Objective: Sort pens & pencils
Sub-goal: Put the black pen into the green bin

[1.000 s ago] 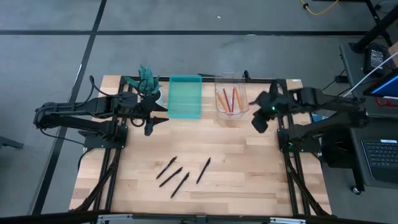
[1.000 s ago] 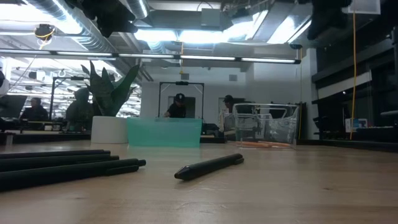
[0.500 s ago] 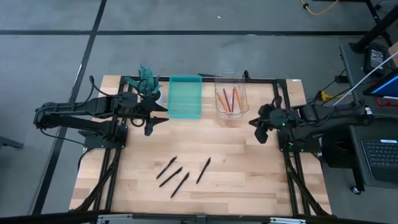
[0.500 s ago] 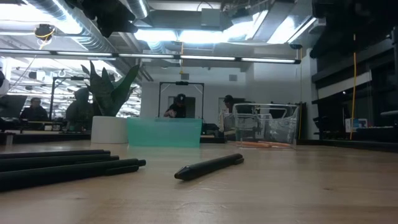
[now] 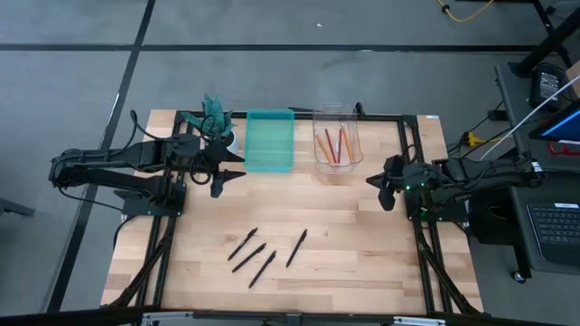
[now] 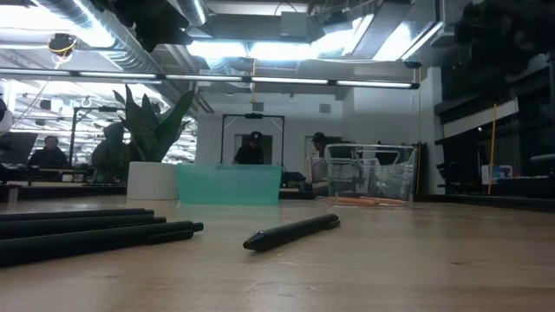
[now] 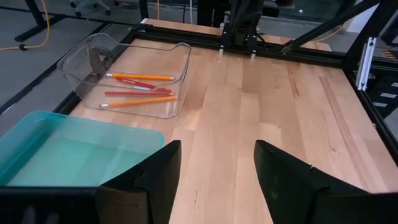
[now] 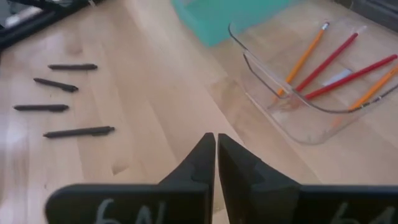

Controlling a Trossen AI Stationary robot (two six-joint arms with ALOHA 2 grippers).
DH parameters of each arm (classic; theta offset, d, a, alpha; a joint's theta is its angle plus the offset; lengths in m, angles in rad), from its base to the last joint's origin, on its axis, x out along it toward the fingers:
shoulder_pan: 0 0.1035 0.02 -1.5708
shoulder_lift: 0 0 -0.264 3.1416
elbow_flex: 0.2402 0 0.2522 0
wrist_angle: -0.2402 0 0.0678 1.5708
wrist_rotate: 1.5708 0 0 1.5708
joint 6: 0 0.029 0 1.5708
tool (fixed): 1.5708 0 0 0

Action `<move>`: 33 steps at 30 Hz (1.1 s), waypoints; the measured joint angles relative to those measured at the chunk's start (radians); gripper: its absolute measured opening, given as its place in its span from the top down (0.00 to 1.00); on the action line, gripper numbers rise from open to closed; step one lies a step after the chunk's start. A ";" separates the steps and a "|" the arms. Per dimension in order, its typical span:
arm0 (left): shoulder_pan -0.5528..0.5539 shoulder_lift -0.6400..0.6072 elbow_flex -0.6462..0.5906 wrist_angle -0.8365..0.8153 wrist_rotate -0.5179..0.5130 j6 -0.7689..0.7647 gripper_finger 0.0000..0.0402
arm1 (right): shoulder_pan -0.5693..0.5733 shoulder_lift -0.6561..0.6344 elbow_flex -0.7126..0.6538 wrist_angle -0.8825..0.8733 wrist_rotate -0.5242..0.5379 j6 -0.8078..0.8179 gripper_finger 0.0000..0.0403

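Observation:
Four black pens (image 5: 263, 254) lie flat on the wood near the table's middle; the right wrist view shows them too (image 8: 62, 99), and the low view shows them up close (image 6: 290, 232). Two orange and two red pencils (image 5: 333, 145) lie in a clear bin (image 7: 177, 81) at the far edge. My right gripper (image 5: 373, 184) hovers shut, near the right edge and just on the near side of that bin (image 8: 292, 106). My left gripper (image 5: 237, 166) waits open beside the teal tray (image 5: 270, 140); its fingers (image 7: 168, 162) touch nothing.
A teal tray (image 7: 74, 149) stands left of the clear bin at the far edge, with nothing in it that I can see. A potted plant (image 6: 152, 169) stands at the far left. Bare wood lies between the pens and the two containers. People show in the room beyond.
My right arm has come down from its raised pose and drawn a little toward the near and right edges, away from the clear bin. The pens and pencils have stayed where they were.

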 joint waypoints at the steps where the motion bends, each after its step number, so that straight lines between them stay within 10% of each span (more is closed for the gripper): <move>1: 0.000 0.000 0.000 -0.001 0.000 0.000 0.51 | 0.000 -0.002 0.000 0.006 0.000 -0.002 0.95; 33: -0.044 0.162 0.073 0.096 0.003 -0.181 0.51 | 0.000 -0.001 0.000 0.014 0.002 -0.033 0.95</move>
